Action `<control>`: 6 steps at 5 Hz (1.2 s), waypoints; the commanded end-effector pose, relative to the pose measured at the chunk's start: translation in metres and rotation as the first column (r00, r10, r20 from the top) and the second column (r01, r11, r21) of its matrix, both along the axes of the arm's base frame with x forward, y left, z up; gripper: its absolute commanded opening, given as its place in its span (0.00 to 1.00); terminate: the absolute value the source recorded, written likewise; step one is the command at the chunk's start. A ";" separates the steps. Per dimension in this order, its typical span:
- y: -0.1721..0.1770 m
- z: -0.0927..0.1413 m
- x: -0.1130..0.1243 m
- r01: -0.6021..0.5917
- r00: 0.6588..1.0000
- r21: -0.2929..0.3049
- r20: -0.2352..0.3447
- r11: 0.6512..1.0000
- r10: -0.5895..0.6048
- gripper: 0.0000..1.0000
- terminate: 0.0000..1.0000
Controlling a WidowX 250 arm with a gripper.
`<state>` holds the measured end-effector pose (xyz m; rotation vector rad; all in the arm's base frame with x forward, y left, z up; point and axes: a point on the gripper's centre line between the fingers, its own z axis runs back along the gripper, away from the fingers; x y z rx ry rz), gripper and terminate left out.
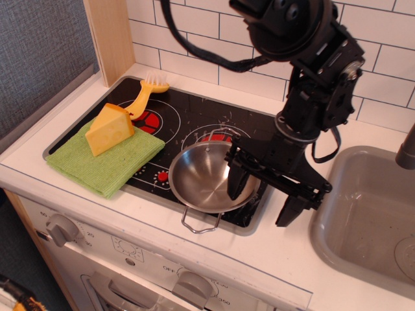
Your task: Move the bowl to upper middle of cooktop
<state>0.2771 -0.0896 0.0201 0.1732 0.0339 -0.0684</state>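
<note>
The shiny steel bowl (204, 176) with wire loop handles sits on the front right of the black cooktop (188, 113), its near handle hanging over the front rim. My black gripper (264, 194) is open and lowered at the bowl's right side. One finger (237, 180) reaches inside the bowl. The other finger (290, 208) is outside it, over the white counter. The bowl's right rim lies between the two fingers. I cannot tell whether the fingers touch it.
A green cloth (107, 159) with a yellow cheese wedge (110, 128) covers the cooktop's left front. A yellow brush (146, 91) lies at the back left. A grey sink (369, 220) is to the right. The tiled wall is behind, and stove knobs (61, 228) are below.
</note>
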 end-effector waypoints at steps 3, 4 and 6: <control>0.025 0.016 0.010 0.057 0.996 -0.177 0.074 0.983 -0.044 0.00 0.00; 0.014 0.045 0.009 0.169 0.978 -0.152 0.153 0.974 -0.146 0.00 0.00; 0.034 0.081 0.062 0.225 0.958 -0.155 0.217 0.962 -0.189 0.00 0.00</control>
